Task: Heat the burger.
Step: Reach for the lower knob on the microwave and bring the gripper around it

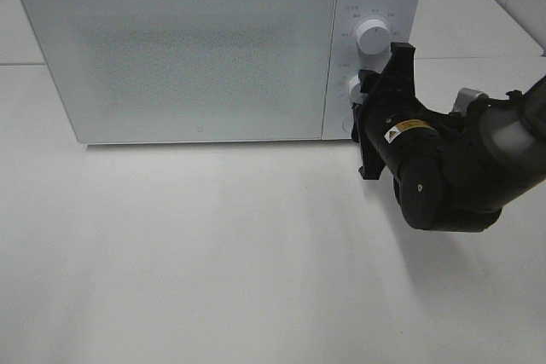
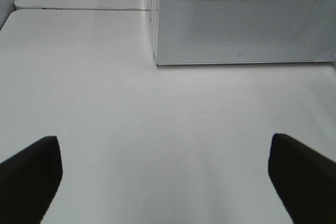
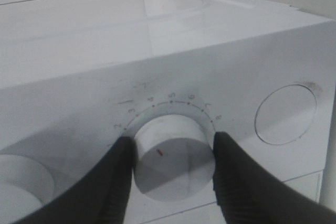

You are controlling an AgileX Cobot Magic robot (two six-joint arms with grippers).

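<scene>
The white microwave point(image 1: 196, 49) stands at the back of the table with its door closed; it also shows in the left wrist view point(image 2: 241, 19). The burger is not in view. My right gripper point(image 1: 355, 93) is at the control panel, its two fingers closed on either side of the lower dial point(image 1: 351, 88). In the right wrist view the black fingers point(image 3: 118, 182) press both sides of that white dial point(image 3: 173, 166), which has a small red mark on its face. My right gripper point(image 3: 173, 141) is level with the dial. My left gripper point(image 2: 164, 139) is open and empty above the table, in front of the microwave's left corner.
An upper dial point(image 1: 372, 37) sits above the held one. A round door button point(image 3: 286, 114) sits on the other side of the held dial. The white table point(image 1: 213, 253) stretches in front of the microwave. A wall runs behind.
</scene>
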